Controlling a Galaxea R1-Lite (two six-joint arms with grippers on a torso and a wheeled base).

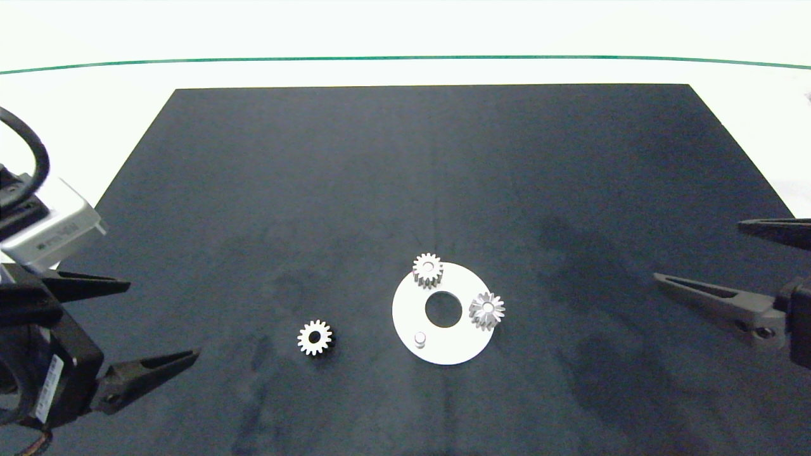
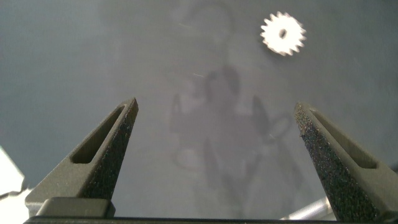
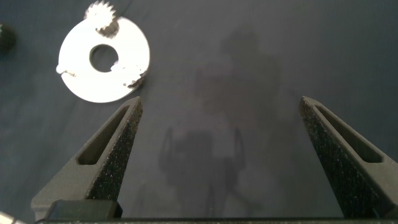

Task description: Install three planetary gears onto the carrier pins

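Right of the left claw (image 1: 161, 323) lies a loose gear (image 1: 315, 337).

The right gripper (image 3: 221, 130) hangs wide open over the dark mat (image 3: 261, 74), gripping nothing. Well beyond its fingers lies the white disc (image 3: 104, 59). One gear (image 3: 103, 17) sits at the disc's rim, another (image 3: 137, 79) seemingly at the rim too.

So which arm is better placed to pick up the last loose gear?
The left, probably. The loose gear lies on the mat left of the white disc, nearer the open left hand. The right hand, also open, would have to cross over the disc.
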